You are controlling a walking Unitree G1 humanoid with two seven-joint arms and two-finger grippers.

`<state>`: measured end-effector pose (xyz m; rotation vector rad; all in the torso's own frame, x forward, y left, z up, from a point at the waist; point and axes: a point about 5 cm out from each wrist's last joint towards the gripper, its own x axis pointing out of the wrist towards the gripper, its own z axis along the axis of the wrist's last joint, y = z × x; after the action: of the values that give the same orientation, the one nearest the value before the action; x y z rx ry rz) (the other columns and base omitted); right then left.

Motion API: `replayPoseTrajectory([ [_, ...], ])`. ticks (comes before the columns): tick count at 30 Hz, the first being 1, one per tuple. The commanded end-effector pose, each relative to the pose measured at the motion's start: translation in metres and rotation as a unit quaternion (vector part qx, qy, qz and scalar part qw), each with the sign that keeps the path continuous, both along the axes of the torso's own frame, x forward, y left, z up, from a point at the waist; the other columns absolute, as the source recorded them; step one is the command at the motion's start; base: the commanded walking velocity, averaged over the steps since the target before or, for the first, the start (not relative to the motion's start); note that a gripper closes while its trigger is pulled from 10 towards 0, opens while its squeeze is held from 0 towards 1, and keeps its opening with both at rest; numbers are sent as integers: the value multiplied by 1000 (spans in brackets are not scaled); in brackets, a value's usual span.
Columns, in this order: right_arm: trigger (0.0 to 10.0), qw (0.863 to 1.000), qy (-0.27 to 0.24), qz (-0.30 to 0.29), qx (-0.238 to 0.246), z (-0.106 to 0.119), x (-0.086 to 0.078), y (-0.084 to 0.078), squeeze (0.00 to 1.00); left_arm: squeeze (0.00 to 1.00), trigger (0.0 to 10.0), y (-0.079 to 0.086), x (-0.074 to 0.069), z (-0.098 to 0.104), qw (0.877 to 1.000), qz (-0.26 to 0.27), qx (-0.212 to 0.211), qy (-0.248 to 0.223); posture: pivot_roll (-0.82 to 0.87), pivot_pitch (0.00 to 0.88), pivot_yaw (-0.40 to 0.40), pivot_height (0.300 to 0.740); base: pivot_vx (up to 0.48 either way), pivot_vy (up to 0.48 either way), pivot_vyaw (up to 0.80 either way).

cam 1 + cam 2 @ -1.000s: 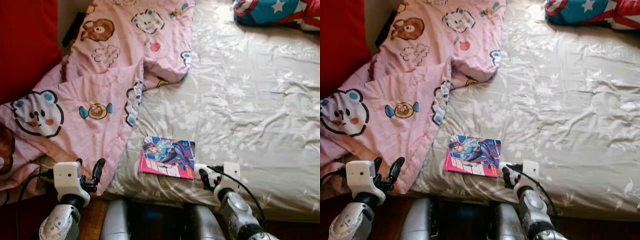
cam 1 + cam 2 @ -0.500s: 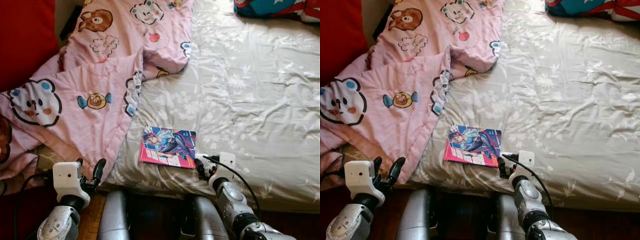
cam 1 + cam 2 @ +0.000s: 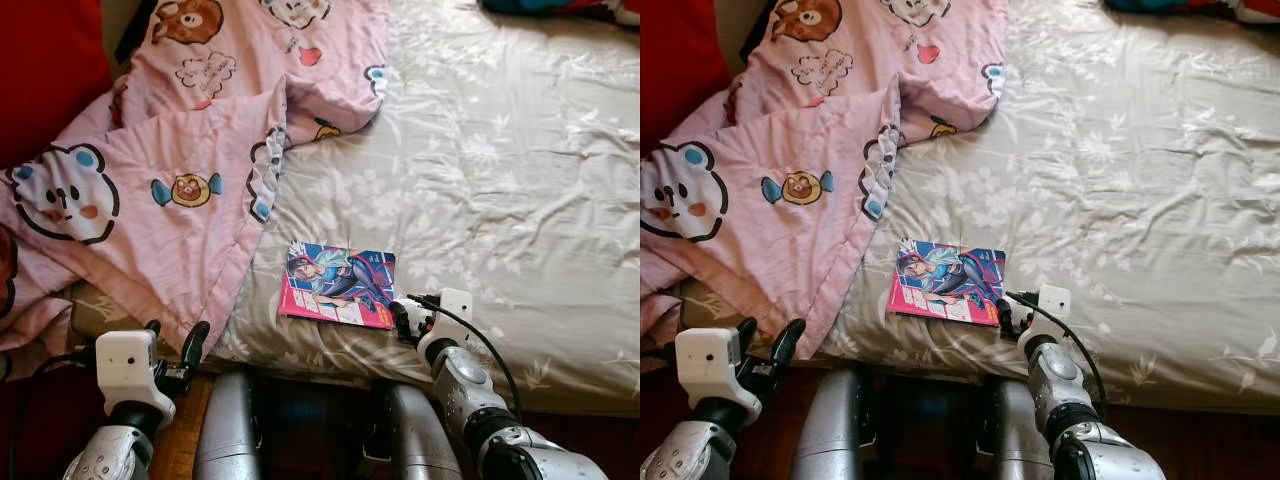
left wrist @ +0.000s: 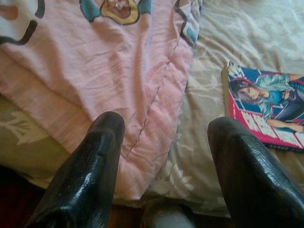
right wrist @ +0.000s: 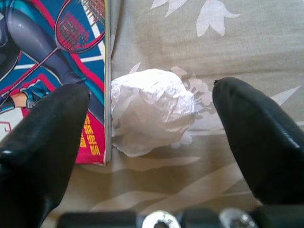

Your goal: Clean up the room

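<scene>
A crumpled white paper ball (image 5: 152, 110) lies on the grey floral bed sheet (image 3: 500, 180), right beside the corner of a colourful comic book (image 3: 338, 285). My right gripper (image 3: 405, 318) is open at the bed's front edge. Its two black fingers (image 5: 256, 137) stand on either side of the ball, one of them over the comic book (image 5: 52, 57). My left gripper (image 3: 172, 340) is open and holds nothing, raised over the front edge of the bed, near the hem of a pink cartoon blanket (image 3: 180, 180).
The pink blanket (image 4: 95, 71) covers the left part of the bed and hangs over its front edge. A red cushion-like shape (image 3: 50, 60) stands at the far left. My silver legs (image 3: 230, 430) are against the bed front, over a wooden floor.
The whole view has shifted towards the bed's near edge, so the camera moved. My right gripper has stayed at the comic book's corner. My left gripper sits a little lower in view.
</scene>
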<state>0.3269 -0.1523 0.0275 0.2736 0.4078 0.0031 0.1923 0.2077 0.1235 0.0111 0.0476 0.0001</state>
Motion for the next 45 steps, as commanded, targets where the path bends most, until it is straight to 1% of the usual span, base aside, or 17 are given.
replayPoseTrajectory([
  [1,0,1000,26,-15,8,-10,-7,-5,0,0,10000,-1,-7,-1,1000,-1,0,13,202,415,-62,614,0,0,0],
  [11,0,1000,27,-7,6,-9,-7,-5,0,0,10000,-3,-13,1,1000,0,0,20,206,429,-63,614,0,0,0],
  [17,0,999,35,-5,3,-15,-12,-5,0,0,10000,-2,-17,1,1000,3,1,26,212,439,-60,614,0,0,0],
  [22,0,999,39,-4,2,-17,-14,-6,0,0,10000,-2,-19,0,999,0,10,31,209,438,-57,614,0,0,0],
  [34,0,999,38,-3,-1,-18,-16,-9,0,0,10000,-5,-19,-3,999,-5,16,34,206,430,-58,614,0,0,0],
  [45,0,999,40,3,-2,-22,-19,-10,0,0,10000,-1,-18,-4,999,-1,31,35,202,422,-58,614,0,0,0],
])
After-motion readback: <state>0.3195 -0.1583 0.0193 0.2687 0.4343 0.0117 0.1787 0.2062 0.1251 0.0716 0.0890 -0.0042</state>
